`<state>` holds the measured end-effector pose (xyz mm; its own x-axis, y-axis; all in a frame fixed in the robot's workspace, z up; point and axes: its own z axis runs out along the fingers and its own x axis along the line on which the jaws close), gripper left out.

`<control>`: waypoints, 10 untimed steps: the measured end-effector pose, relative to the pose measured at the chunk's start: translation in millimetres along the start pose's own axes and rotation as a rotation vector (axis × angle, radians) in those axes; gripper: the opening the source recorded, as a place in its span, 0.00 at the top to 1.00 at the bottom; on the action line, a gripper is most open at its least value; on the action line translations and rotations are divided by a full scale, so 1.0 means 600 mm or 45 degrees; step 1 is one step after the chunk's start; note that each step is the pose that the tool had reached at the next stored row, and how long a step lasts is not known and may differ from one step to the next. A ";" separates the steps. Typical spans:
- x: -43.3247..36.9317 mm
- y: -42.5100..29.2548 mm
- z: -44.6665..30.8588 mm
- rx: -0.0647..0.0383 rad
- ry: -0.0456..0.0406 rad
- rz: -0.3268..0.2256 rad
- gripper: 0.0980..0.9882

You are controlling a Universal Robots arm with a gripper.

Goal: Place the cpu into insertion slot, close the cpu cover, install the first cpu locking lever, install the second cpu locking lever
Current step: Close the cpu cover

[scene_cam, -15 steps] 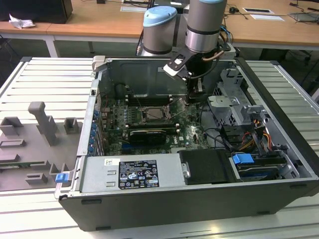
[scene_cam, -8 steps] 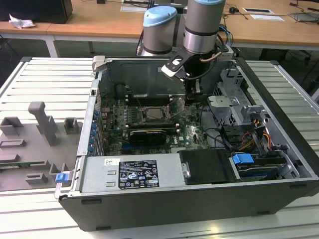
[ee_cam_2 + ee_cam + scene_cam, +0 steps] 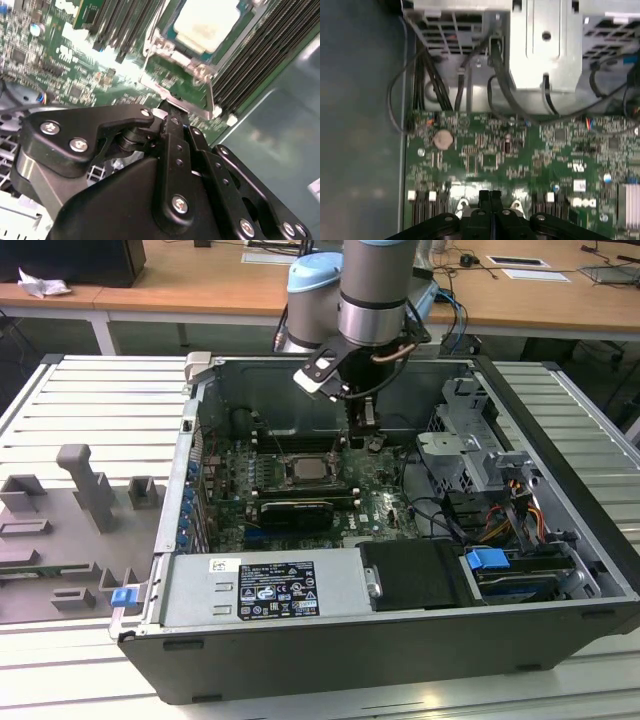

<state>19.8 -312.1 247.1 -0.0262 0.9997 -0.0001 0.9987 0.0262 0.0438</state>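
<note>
Status: the cpu (image 3: pixel 308 470) is already sitting in the insertion slot (image 3: pixel 288 480), pale top up, near the middle of the motherboard (image 3: pixel 485 150) inside the open case (image 3: pixel 300 640). In the second wrist view the cpu cover (image 3: pixel 199 72) looks folded down around the cpu (image 3: pixel 205 22), so I'd call placing and closing done. You're on the lever steps.

The tool (image 3: pixel 367 440) hangs low over the board at about 2 o'clock from the slot in the exterior view, just beside it. In the first wrist view its fingers (image 3: pixel 485 196) are pressed together with nothing between them, so it's set up as a pusher, not a pincher.

What this calls for, my read:
- a low approach with the tip staying pressed together
- push the lever sideways and down under its catch, without scraping the memory slots (image 3: pixel 250 65) next to the cover

Hard to make out:
- I can't tell whether either lever is latched
- the tool's own body hides the near edge of the cover in the second wrist view
- I can't tell whether the tip is touching the metal edge or just short of it
</note>
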 end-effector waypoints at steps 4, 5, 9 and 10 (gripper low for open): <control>0.000 -0.015 0.000 0.000 0.000 0.000 0.99; 0.001 -0.019 0.000 0.000 0.000 0.000 0.99; 0.001 -0.033 0.000 0.000 0.000 0.000 0.99; 0.001 -0.035 0.001 0.000 0.000 0.000 0.99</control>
<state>-1.3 -312.1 245.8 -0.0263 0.9997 -0.0002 0.9987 0.0262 0.0438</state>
